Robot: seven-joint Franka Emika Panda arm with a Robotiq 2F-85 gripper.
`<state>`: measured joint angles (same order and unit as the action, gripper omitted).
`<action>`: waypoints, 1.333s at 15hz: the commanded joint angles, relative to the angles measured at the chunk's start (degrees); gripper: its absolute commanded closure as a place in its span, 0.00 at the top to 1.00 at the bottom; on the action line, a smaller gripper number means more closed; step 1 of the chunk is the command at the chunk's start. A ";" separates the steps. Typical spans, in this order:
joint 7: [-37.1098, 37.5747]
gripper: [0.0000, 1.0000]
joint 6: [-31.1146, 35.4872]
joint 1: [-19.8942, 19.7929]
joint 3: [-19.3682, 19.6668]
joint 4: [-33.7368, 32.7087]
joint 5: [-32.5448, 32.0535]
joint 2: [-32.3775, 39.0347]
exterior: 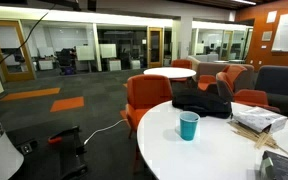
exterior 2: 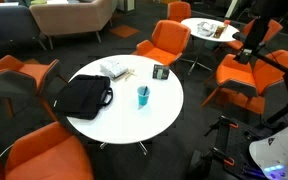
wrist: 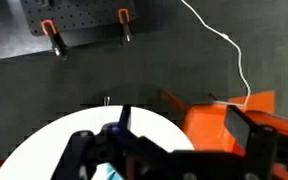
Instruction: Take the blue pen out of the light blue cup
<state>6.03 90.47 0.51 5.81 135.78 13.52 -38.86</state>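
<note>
Gripper (wrist: 164, 152) is blurred in the wrist view, spread fully open. Its own finger juts just ahead. White table (exterior 2: 124, 125) below, carrying the light blue cup (exterior 2: 143, 96).

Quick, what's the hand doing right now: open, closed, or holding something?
Hand: open; the wrist view shows it only as a dark blur low in the frame.

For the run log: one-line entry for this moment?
light blue cup: upright on white table, apart from black bag | blue pen: too small to confirm | end effector: not at cup, jaws open
</note>
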 commanded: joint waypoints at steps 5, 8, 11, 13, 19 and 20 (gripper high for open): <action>-0.95 1.00 -0.42 -2.02 -1.44 -0.22 0.80 0.20; -5.14 1.00 5.76 -1.61 -3.25 0.23 -4.60 3.76; -11.12 1.00 18.74 -0.59 -3.45 1.82 -9.18 11.28; -12.61 1.00 28.86 -0.53 -3.67 2.11 -11.20 18.02; -21.61 1.00 36.67 -0.25 -3.59 -6.61 -15.45 40.27; -23.34 1.00 36.18 -0.44 -3.80 -8.68 -16.97 43.36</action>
<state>-12.36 128.75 0.44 2.56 132.89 -0.07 -2.14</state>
